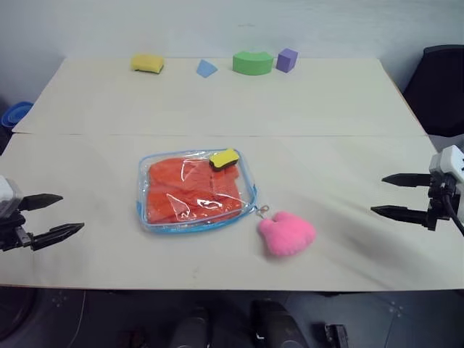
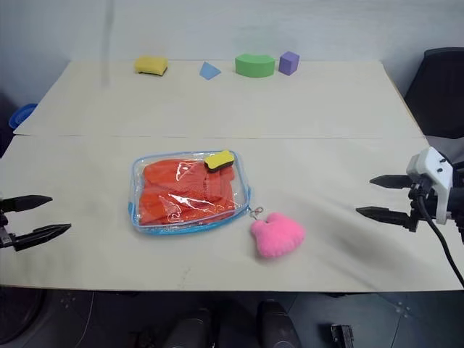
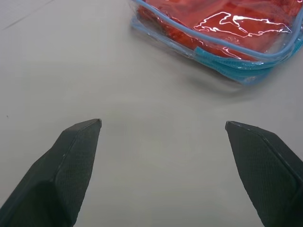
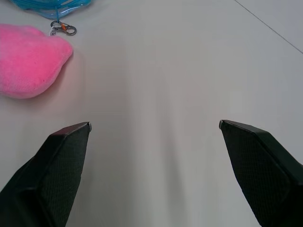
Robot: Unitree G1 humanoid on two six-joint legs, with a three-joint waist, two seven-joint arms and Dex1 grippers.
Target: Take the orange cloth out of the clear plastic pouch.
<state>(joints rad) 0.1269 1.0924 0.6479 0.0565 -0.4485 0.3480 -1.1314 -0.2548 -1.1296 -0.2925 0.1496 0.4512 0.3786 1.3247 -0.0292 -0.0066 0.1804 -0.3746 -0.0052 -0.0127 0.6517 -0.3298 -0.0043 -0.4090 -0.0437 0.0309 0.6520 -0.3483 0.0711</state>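
Head views: The flat, clear plastic pouch with light blue zipper edging [image 1: 196, 191] lies near the middle of the pale beige bench [image 1: 326, 109]. The bright orange, wrinkled cloth [image 1: 190, 190] is wholly inside the pouch. A small yellow-and-black block [image 1: 225, 159] rests on the pouch's far right corner. A fluffy pink plush toy [image 1: 286, 233] lies just beside the pouch's near right corner, next to the small metal pull [image 1: 262, 211]. The left pincer [image 1: 49, 216] is at the left edge of the bench, fingers spread wide, holding nothing. The right pincer [image 1: 397, 196] is at the right edge, likewise spread wide and empty. Both are well apart from the pouch. Along the far edge stand a yellow sponge-like block [image 1: 147, 64], a blue wedge [image 1: 206, 69], a green curved block [image 1: 253, 62] and a purple cube [image 1: 287, 59].

Left wrist view: The two black fingers [image 3: 66, 165] stand fully apart over bare bench. The pouch lies ahead, untouched, with the cloth visible through the plastic.

Right wrist view: The fingers [image 4: 57, 165] stand fully apart, with nothing between them. The plush toy and the pull lie ahead.

Status: No step of the extraction appears done. Approach, securing the pouch, opening the zipper if it is closed, and withdrawing the cloth all remain. Whether the zipper is closed cannot be told.
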